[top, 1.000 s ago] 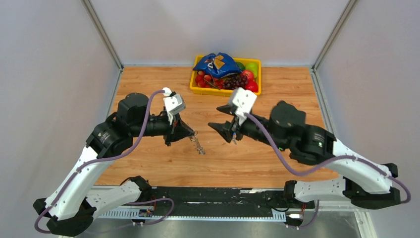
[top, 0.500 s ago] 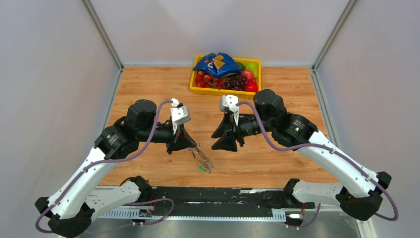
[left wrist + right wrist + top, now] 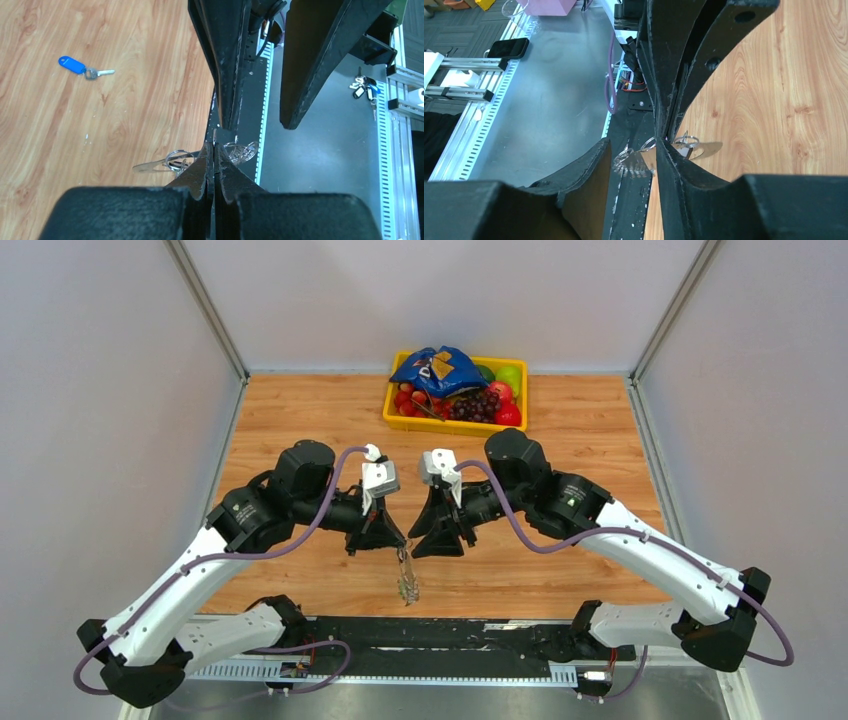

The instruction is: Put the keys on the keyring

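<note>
My left gripper (image 3: pixel 388 537) is shut on the keyring (image 3: pixel 405 578), a thin wire hoop with a clear charm dangling below it near the table's front edge. In the left wrist view the closed gripper (image 3: pixel 214 148) pinches the wire, with rings (image 3: pixel 176 159) and the charm showing on either side. My right gripper (image 3: pixel 428 537) faces it, tips almost touching, and is open. In the right wrist view the right gripper (image 3: pixel 632 150) is beside the keyring and its clear charm without closing on them. A loose blue-headed key (image 3: pixel 76 65) lies on the wood.
A yellow bin (image 3: pixel 396 420) with fruit and a blue bag stands at the table's back middle. The black rail (image 3: pixel 430 632) runs along the front edge. A bunch of keys (image 3: pixel 362 88) lies on the grey surface beyond that edge.
Both arms have swung inward and toward the front edge, so the grippers now meet tip to tip. The right jaws have narrowed. The keyring has travelled with the left gripper.
</note>
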Motion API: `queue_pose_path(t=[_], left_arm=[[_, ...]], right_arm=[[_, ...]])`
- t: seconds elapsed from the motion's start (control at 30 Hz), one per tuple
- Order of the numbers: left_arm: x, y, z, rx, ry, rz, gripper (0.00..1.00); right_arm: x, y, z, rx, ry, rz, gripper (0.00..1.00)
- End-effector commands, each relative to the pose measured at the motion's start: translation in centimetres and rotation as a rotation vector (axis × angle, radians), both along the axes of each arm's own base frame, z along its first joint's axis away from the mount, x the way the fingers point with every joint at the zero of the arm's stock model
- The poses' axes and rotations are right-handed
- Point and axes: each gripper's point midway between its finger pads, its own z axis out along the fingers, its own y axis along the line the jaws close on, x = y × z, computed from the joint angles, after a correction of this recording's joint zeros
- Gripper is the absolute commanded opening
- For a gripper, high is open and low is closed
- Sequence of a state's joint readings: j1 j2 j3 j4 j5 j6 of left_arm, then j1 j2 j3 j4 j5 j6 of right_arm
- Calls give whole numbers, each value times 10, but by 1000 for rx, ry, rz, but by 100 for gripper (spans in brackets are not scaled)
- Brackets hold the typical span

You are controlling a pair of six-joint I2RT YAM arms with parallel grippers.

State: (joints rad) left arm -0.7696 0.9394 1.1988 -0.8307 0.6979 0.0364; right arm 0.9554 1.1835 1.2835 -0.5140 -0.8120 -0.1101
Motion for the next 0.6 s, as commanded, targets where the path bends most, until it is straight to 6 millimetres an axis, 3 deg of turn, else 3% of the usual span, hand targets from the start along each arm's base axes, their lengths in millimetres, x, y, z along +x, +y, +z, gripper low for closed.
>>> queue_pose_path(t=[0.0, 0.27, 0.57], left_arm=[[-3, -4, 24, -55, -74, -44, 0], [-6, -4, 28, -58, -79, -54, 0], [-6, -4, 32, -61, -91, -49, 0]], right_arm=[[4, 10, 16, 65, -72, 17, 41], [13, 10, 12, 51, -92, -42, 41], [10, 14, 4, 33, -84, -29, 39]])
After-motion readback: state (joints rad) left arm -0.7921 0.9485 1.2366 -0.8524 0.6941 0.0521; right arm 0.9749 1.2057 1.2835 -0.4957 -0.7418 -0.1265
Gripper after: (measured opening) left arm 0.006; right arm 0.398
